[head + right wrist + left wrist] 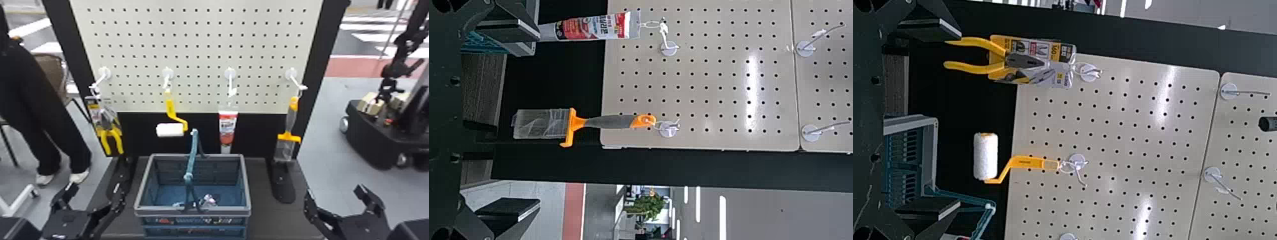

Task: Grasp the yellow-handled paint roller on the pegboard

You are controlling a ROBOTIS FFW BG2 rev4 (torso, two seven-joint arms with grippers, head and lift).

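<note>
The yellow-handled paint roller hangs from the second hook from the left on the cream pegboard, its white roller sleeve at the bottom. In the left wrist view the paint roller hangs well ahead of my left gripper, whose fingers stand wide apart with nothing between them. In the head view my left gripper sits low at the front left, beside the basket. My right gripper is low at the front right, open and empty, facing the scraper in the right wrist view.
Yellow pliers hang on the leftmost hook, a red-and-white tube on the third, an orange scraper on the right. A blue basket with raised handle stands directly below the roller. A person stands at left, another machine at right.
</note>
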